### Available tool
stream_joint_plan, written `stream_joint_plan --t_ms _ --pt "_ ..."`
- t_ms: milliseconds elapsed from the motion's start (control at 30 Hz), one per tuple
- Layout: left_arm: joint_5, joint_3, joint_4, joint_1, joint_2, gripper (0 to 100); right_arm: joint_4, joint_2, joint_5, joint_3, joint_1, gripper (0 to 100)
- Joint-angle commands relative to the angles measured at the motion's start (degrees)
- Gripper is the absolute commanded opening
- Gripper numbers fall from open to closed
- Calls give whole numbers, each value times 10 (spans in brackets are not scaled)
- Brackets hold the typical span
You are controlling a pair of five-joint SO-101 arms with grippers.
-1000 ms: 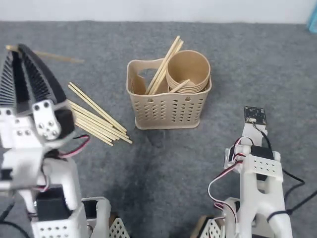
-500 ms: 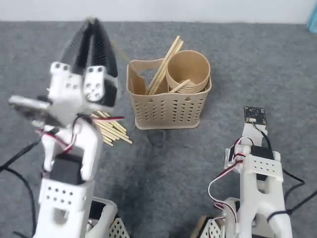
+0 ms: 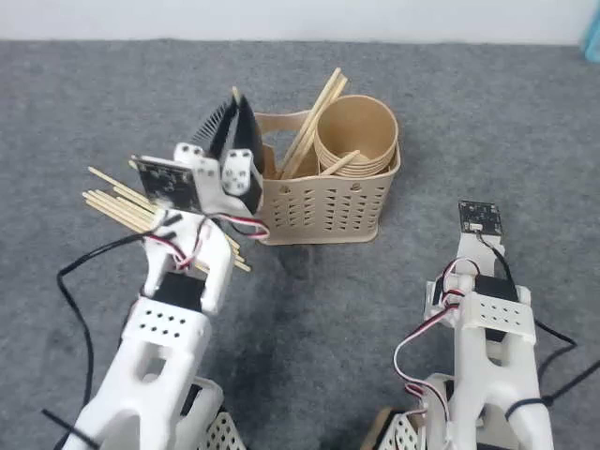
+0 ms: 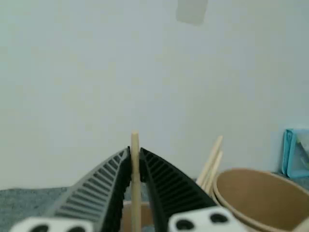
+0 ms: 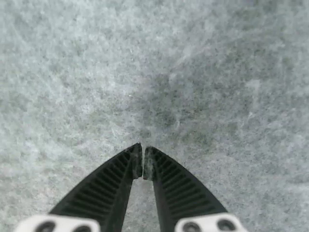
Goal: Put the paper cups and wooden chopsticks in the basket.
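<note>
A beige perforated basket (image 3: 323,204) stands at mid-table with stacked paper cups (image 3: 357,131) and a few wooden chopsticks (image 3: 317,108) leaning inside. My left gripper (image 3: 235,105) hovers at the basket's left end, shut on a single chopstick (image 4: 134,166) that stands upright between its fingers (image 4: 159,176). In the left wrist view, a cup's rim (image 4: 260,195) and the leaning chopsticks (image 4: 211,162) lie just beyond my left gripper (image 4: 135,152). Several loose chopsticks (image 3: 117,202) lie on the carpet left of the basket. My right gripper (image 5: 143,149) is shut and empty, pointing down at bare carpet.
Grey carpet covers the table. The right arm (image 3: 487,300) stands at the front right, apart from the basket. A pale wall runs along the far edge, and a blue object (image 4: 297,152) sits off to the far right.
The left arm swung from the far left across to the basket's left end, carrying the chopstick, which now stands upright. The right arm has not moved.
</note>
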Motion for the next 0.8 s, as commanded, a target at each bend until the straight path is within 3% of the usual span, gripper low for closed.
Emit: stream_joint_plan --t_ms 0,267,367,567,767 --pt "-3 15 -24 11 4 11 -12 -20 11 -4 3 31" --pt "-4 20 -21 11 0 14 -12 -20 11 -4 3 31" --pt "-5 -3 -11 5 -2 72 -12 -20 11 -4 3 31" --pt "-3 -145 191 -42 -3 250 -12 -20 12 -4 3 31" --pt "-3 -335 437 -87 -3 209 -12 -20 14 -4 3 31"
